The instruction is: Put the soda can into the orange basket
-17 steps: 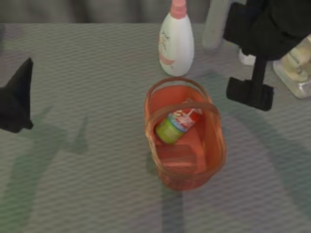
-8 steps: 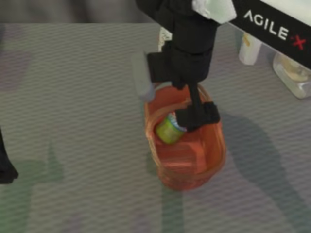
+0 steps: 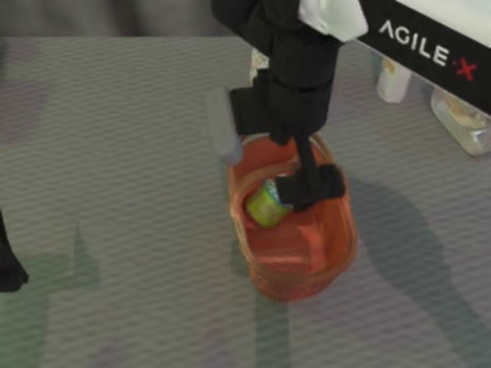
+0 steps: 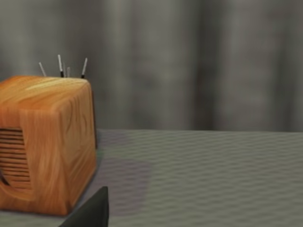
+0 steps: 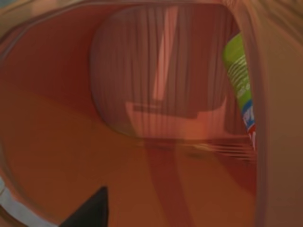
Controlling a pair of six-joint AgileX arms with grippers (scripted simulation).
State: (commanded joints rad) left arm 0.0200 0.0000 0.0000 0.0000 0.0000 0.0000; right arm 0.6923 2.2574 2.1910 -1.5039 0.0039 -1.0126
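Note:
The orange basket (image 3: 337, 253) stands at the middle of the table. The soda can (image 3: 265, 205) lies tilted inside it, lime-green end showing and its red half hidden under my arm. My right gripper (image 3: 308, 188) reaches down from the back, open, into the basket right at the hoop handle (image 3: 244, 178) and beside the can. In the right wrist view the basket's inner floor (image 5: 118, 161) fills the picture, with the can (image 5: 239, 80) at the side behind the handle band (image 5: 258, 118). My left gripper (image 3: 8, 268) is parked open at the left edge.
A small white bottle (image 3: 393, 77) and a clear jar (image 3: 464, 119) stand at the back right. The tall white bottle (image 3: 257, 61) is almost hidden behind my right arm. A wooden slatted box (image 4: 45, 142) shows in the left wrist view.
My right arm swung from the back right over the basket and its gripper dropped in by the handle, then settled slightly. My left gripper moved toward the front along the left edge. The can stayed put.

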